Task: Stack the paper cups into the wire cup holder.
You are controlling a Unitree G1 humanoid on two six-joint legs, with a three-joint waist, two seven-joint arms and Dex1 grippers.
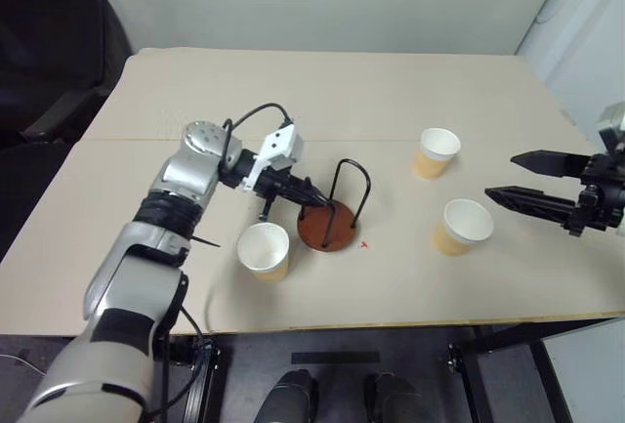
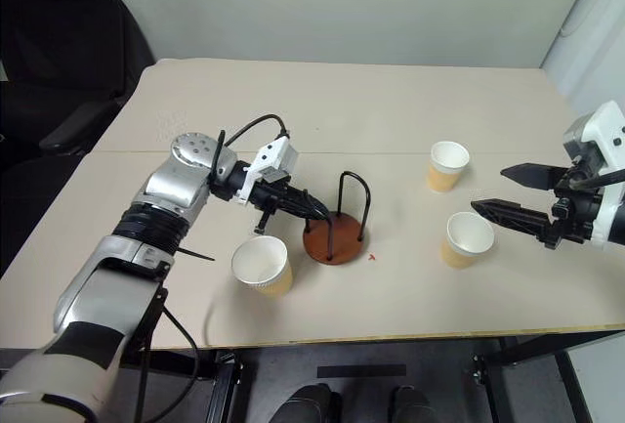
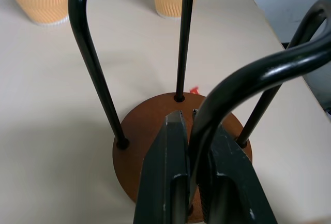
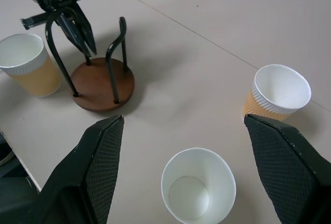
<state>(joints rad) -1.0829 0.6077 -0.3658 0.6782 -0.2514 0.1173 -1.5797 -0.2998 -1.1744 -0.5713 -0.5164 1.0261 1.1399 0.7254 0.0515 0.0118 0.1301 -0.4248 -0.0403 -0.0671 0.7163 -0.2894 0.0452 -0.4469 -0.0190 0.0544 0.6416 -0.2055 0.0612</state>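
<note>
The wire cup holder (image 1: pixel 327 228), a reddish-brown disc with two black wire loops, stands near the table's front middle. My left gripper (image 1: pixel 314 200) reaches in from the left and is shut on one wire loop (image 3: pixel 227 79), a finger on each side. One paper cup (image 1: pixel 264 250) stands upright just left of the holder. Two more paper cups (image 1: pixel 437 152) (image 1: pixel 462 226) stand upright to the right. My right gripper (image 1: pixel 501 176) hovers open at the right, just right of the nearer cup (image 4: pixel 198 188), holding nothing.
The pale table (image 1: pixel 322 91) has bare room at the back. A small red mark (image 1: pixel 364 244) lies by the holder's base. A black chair (image 1: pixel 49 52) stands off the far left corner. The table's front edge (image 1: pixel 391 323) runs close to the cups.
</note>
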